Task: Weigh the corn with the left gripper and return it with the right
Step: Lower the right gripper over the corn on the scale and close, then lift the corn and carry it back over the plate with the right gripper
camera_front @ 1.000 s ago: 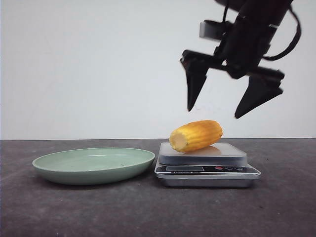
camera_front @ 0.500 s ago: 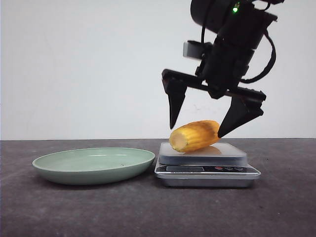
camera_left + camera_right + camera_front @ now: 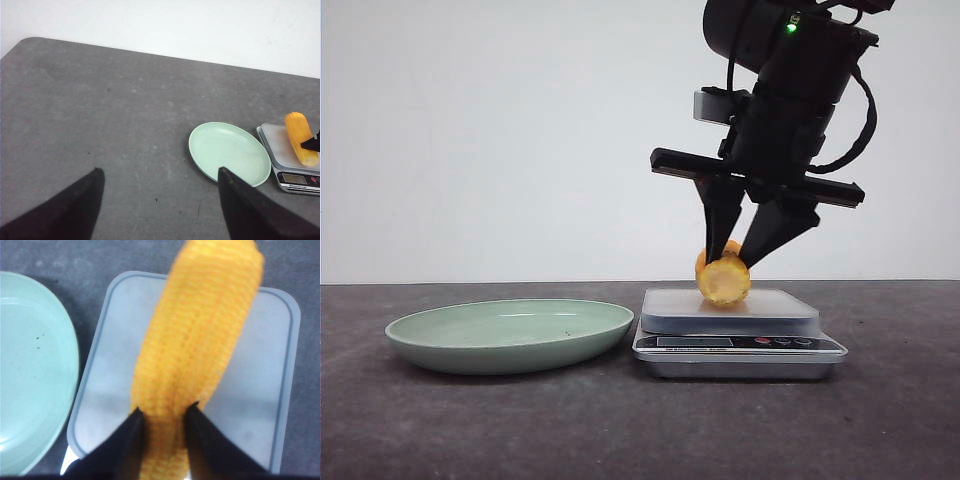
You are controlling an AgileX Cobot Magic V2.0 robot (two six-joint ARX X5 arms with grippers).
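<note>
The yellow-orange corn (image 3: 724, 279) sits low over the platform of the silver kitchen scale (image 3: 782, 308), its paler cut end facing the front camera. My right gripper (image 3: 728, 262) reaches down from above and is shut on the corn, one black finger on each side. In the right wrist view the fingertips (image 3: 136, 416) press the sides of the corn (image 3: 200, 330) over the scale platform (image 3: 252, 390). My left gripper (image 3: 160, 171) hangs open over bare table, well away from the corn (image 3: 300, 135) and scale (image 3: 278, 150); it is out of the front view.
A shallow pale green plate (image 3: 510, 335) stands on the dark grey table just left of the scale and holds nothing; it also shows in the wrist views as the plate (image 3: 227, 150) and the plate (image 3: 30, 365). A white wall is behind.
The right gripper came down over the scale and shut on the corn. The corn has swung from lying sideways to pointing its cut end at the front camera.
</note>
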